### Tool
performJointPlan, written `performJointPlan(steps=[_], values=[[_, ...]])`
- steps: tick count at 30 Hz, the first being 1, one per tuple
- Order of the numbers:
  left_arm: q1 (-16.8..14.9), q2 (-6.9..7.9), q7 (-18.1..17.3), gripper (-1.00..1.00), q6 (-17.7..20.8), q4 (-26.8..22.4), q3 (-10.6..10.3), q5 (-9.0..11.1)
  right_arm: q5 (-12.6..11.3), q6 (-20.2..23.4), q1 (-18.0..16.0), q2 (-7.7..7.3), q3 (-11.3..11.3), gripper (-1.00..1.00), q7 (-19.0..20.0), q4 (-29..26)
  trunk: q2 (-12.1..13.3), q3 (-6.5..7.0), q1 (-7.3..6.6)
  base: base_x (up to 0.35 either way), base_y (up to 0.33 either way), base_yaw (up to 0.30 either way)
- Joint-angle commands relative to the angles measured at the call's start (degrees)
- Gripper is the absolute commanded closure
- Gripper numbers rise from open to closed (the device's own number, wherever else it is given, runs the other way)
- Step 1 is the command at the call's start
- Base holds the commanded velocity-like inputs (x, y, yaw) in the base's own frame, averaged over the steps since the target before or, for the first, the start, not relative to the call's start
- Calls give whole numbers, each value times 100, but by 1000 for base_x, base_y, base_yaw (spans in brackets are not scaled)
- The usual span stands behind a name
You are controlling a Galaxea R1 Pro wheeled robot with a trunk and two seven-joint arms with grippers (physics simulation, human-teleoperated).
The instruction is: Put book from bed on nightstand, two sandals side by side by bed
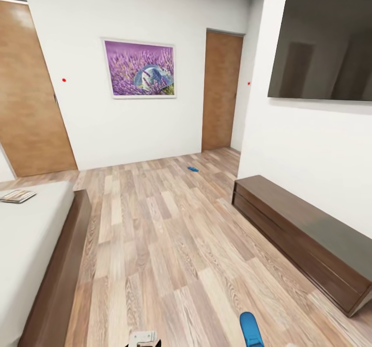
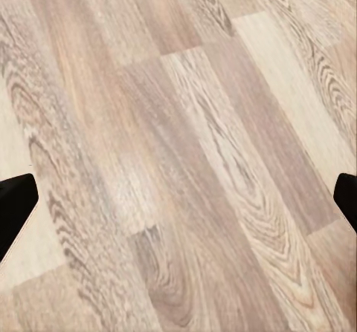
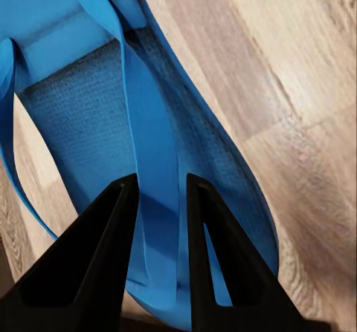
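Note:
My right gripper (image 3: 161,187) is shut on the thong strap of a bright blue sandal (image 3: 89,116), which hangs above the wood floor; the same sandal (image 1: 251,329) pokes up at the head view's lower edge. The second blue sandal (image 1: 192,169) lies far off on the floor near the back door. A thin book (image 1: 18,196) rests flat on the light-grey mattress of the bed (image 1: 31,249) at the left. My left gripper (image 2: 178,198) is open, its black fingertips (image 2: 15,207) wide apart over bare planks. The nightstands are out of view.
A long low dark-brown bench (image 1: 305,236) runs along the right wall under a big black screen (image 1: 325,42). Two brown doors (image 1: 221,91) and a purple picture (image 1: 139,69) mark the back wall. Wood floor (image 1: 165,243) stretches between bed and bench.

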Motion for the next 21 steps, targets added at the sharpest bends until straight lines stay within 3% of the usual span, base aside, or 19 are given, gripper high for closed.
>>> performJointPlan(steps=[1, 21], values=[[-4, 3, -11, -100, -21, 6, -23, 60, -70, 1, -8, 2, 42, 100, 47, 18, -2, -6, 3, 327, 0, 0], [-4, 12, -11, -100, -12, 6, -5, 69, -85, 3, -8, 2, 42, 100, 53, 18, -2, -6, 3, 328, 0, 0]])
